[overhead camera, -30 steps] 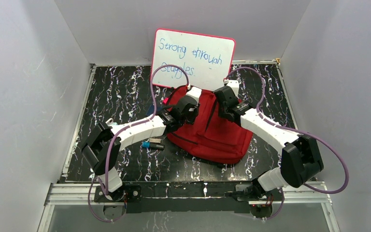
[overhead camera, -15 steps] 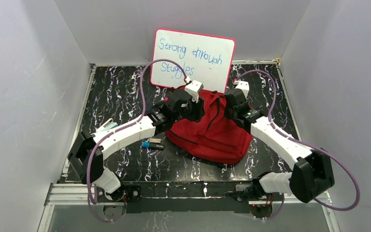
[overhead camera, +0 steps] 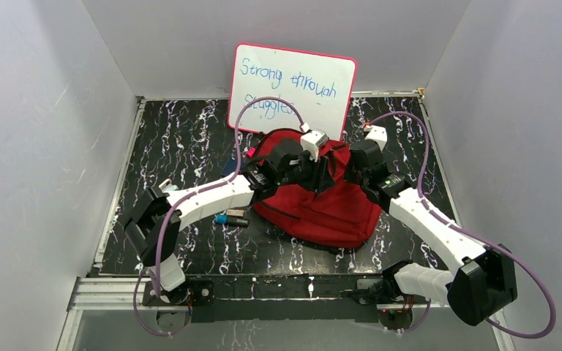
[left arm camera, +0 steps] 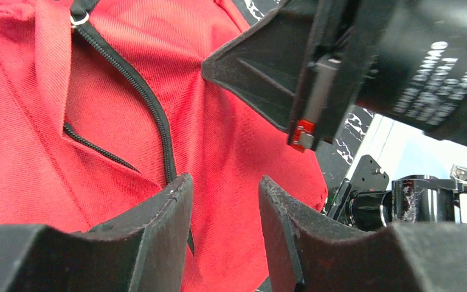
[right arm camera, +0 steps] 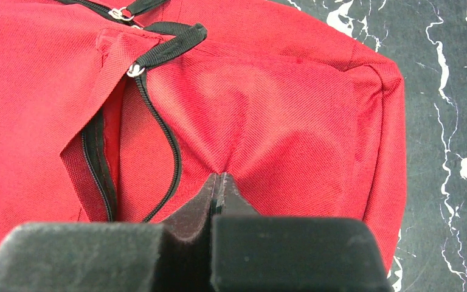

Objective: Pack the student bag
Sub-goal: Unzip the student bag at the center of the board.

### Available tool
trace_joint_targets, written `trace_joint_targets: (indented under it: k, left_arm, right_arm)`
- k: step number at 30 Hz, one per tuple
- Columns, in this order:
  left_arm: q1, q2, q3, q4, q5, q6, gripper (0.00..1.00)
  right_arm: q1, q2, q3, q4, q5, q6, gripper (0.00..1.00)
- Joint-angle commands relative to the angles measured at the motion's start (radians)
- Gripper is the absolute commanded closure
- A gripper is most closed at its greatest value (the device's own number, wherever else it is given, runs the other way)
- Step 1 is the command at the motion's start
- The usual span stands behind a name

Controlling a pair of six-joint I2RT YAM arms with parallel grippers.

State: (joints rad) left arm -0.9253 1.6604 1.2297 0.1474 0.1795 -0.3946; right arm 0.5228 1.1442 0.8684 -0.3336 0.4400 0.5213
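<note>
Pinching student bag [right arm camera: 280, 109] fabric: right hand [right arm camera: 219, 178], pressed together; left hand [left arm camera: 224, 194] spread, over bag.

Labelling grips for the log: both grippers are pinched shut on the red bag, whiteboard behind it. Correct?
Not quite. Only the right gripper is pinched shut on the red bag; the left gripper has its jaws apart over the fabric, gripping nothing, as the left wrist view shows. The whiteboard does stand behind the bag.
</note>
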Motion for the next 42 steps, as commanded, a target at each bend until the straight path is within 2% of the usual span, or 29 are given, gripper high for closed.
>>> trace_joint_targets:
  k: [1,5,9,16,19,23,27,42]
  left_arm:
    - [0.002,0.027,0.039,0.064,0.038,-0.022,0.57]
    - [0.005,0.066,0.064,0.075,0.024,-0.006,0.56]
    - [0.017,0.114,0.101,0.012,-0.020,0.000,0.55]
    - [0.041,0.126,0.092,-0.055,-0.090,-0.013,0.47]
    - [0.048,0.136,0.090,-0.058,-0.031,-0.020,0.46]
    - [0.048,0.150,0.079,-0.017,0.160,-0.020,0.45]
    - [0.048,0.176,0.083,-0.002,0.279,-0.028,0.45]
    - [0.041,0.196,0.115,0.009,0.402,-0.045,0.46]
  right_arm:
    - [-0.012,-0.033,-0.006,0.021,0.007,0.004,1.00]
    - [-0.014,-0.036,-0.012,0.020,0.006,0.005,1.00]
    - [-0.016,-0.046,-0.018,0.018,0.005,0.006,1.00]
    - [-0.020,-0.060,-0.017,0.009,0.010,0.002,1.00]
    - [-0.023,-0.061,-0.019,0.010,0.007,0.002,1.00]
    - [-0.024,-0.063,-0.021,0.009,0.008,0.003,1.00]
    - [-0.025,-0.068,-0.026,0.009,0.008,0.005,1.00]
    - [-0.030,-0.082,-0.040,0.011,0.004,0.022,1.00]
